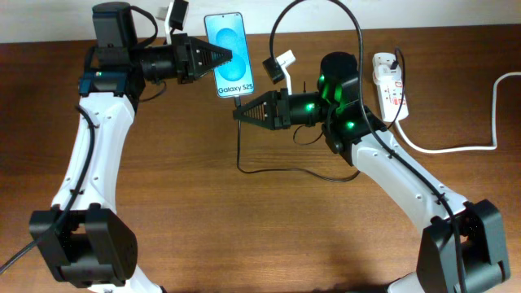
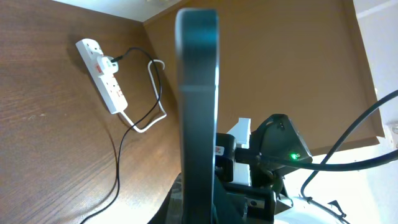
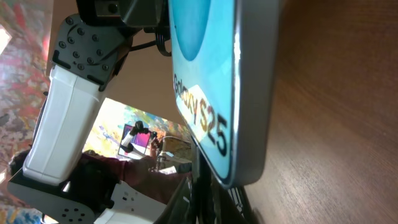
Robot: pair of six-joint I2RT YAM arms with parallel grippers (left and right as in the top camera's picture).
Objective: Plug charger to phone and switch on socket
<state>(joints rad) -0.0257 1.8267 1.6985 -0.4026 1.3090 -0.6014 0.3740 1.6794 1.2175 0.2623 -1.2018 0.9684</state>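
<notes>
The phone has a cyan screen reading "Galaxy S25" and is held up above the back of the table. My left gripper is shut on its left side. In the left wrist view the phone shows edge-on between my fingers. My right gripper is shut on the charger just below the phone's bottom edge. The plug tip touches that edge; I cannot tell whether it is seated. The right wrist view shows the phone right above my fingers. The socket lies at the back right.
The black cable runs down from the phone, right across the table and back to the socket. A thick white cord leads from the socket to the right edge. The table's back edge is just behind the phone.
</notes>
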